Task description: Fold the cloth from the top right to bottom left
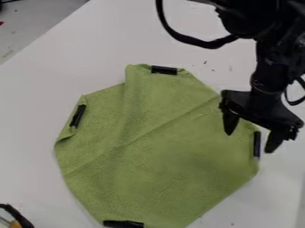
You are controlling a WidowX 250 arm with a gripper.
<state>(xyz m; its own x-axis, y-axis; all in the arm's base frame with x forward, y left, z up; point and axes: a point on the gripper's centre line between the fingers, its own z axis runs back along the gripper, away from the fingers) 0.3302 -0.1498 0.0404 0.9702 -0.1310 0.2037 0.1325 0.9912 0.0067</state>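
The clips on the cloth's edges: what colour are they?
Black, all four; the camera view shows it best on the clip at the top edge.

one fixed camera looks down at a slant on the white table [53, 102] from fairly near.

Creased green cloth [161, 156] lies on white table [47, 116].

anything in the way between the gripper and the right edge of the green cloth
Nothing visible stands between them. The gripper hangs open at the right edge of the green cloth, and the black strip there appears between its fingers.
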